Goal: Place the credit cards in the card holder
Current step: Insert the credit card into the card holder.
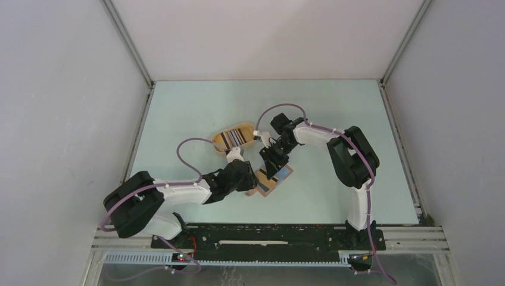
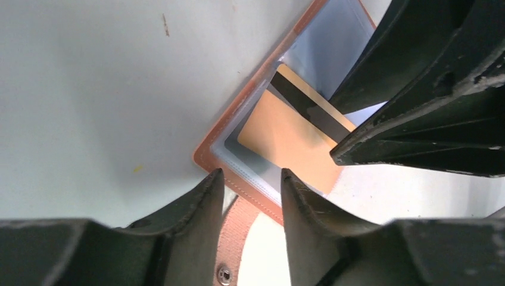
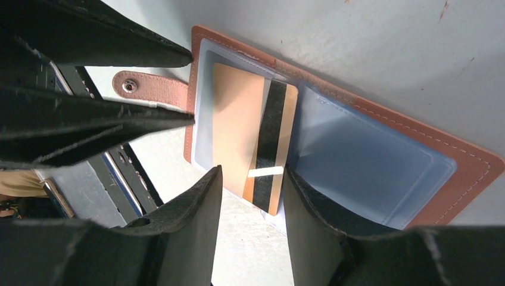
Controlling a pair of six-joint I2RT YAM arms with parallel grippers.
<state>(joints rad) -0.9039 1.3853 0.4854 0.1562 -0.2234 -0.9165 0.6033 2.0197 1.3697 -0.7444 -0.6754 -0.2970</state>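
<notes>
Left arm and right arm: white link shells, black joint housings, mauve cable looped outside. Fingers: matte black, curved, grainy.

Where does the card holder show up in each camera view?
Top external: card holder mid-frame, slightly low.
Left wrist: upper middle, running right.
Right wrist: centre to right edge, open.
Shared landmark: orange black-striped card, plain in both wrist views, small but visible from above.

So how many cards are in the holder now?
1: an orange card, partly inside the clear sleeve on the tab side of the holder, stripe end sticking out. The other sleeve looks empty; more could be hidden underneath.
</notes>
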